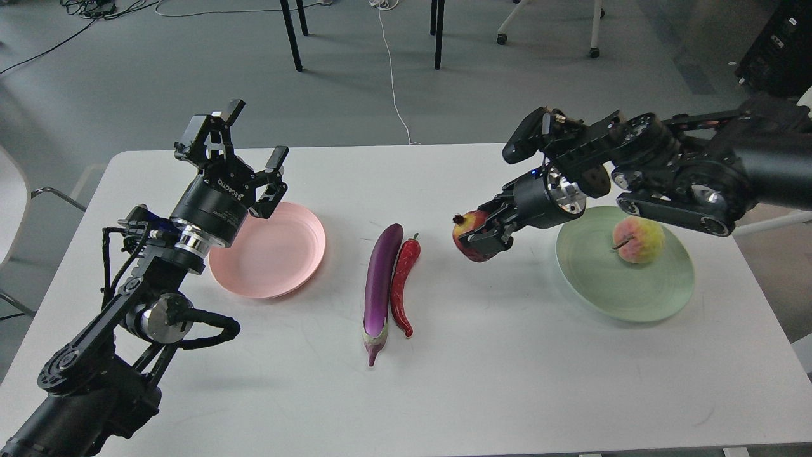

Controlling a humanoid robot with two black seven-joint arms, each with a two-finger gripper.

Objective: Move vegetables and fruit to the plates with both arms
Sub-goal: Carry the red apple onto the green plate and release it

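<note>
A white worktop (507, 381) fills the view, seen from above and behind two black robot arms. At the far left, the left arm rises from the bottom corner, and its claw (244, 143) points up and away with its fingers spread wide apart, holding nothing. It hangs over the left rim of a pale pink plate (279, 260), which lies flat on the worktop with nothing on the part that shows. Near the middle of the worktop lie two vegetables side by side, running lengthwise toward the viewer: a long purple eggplant (380, 279) with its pale cap at the near end, and just to its right, touching or nearly touching it, a shorter curved red chili pepper (402, 285). To the right of these, the right arm reaches in from the right edge, and its claw (479, 240) is closed around a dark red round fruit (468, 227) with a small crown at its top left; the fruit is lifted clear of the worktop. Further right lies a pale green plate (634, 298), partly under the arm, and on its far half sits a yellow-green fruit with a pink blush (638, 240) and a short brown stem. Grey floor, chair legs and cables lie beyond the worktop.
</note>
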